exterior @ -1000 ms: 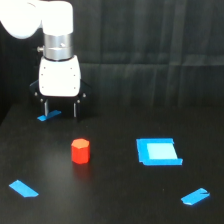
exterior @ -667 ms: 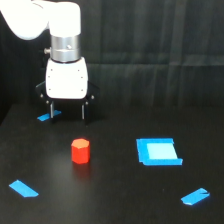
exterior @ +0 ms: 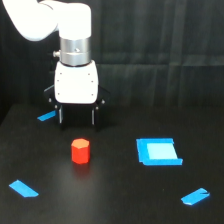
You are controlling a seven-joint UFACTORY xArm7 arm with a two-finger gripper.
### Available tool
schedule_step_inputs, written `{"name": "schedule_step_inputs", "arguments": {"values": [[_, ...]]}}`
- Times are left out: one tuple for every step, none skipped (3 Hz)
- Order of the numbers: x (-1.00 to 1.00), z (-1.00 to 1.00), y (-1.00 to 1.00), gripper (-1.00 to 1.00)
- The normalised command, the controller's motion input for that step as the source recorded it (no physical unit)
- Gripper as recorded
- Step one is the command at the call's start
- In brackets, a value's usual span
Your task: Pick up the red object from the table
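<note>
On the black desk [exterior: 115, 200], a little toward the exterior view's left of centre, the red object [exterior: 80, 151] stands upright — a stubby, matte red-orange block with faceted sides and a flat top, nothing touching it. A faint reddish reflection shows on the surface just below it.

Above and behind it hangs the gripper [exterior: 76, 116], its two dark fingers [exterior: 60, 115] pointing straight down and set apart, with a clear gap between them that is wider than the block. The fingertips end short of the block's top; the block sits roughly under the gap, free of both fingers. The fingers come out of a white boxy body topped by a silver cylindrical joint, which joins the white arm [exterior: 45, 20] that curves in from the upper left of the view.

Around this, blue pieces lie flat on the desk: a small tape strip [exterior: 46, 117] just beside the fingers on the exterior view's left, another strip [exterior: 23, 188] near the lower left, a blue square [exterior: 158, 151] well apart to the right of the block — its centre paler than its border — and one more strip [exterior: 195, 196] at the lower right.
</note>
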Motion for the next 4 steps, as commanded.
{"name": "schedule_step_inputs", "arguments": {"values": [[0.31,0.24,-0.82,1.0],[0.13,0.08,-0.87,0.99],[-0.04,0.07,-0.77,0.98],[0.11,0.03,-0.77,1.0]]}}
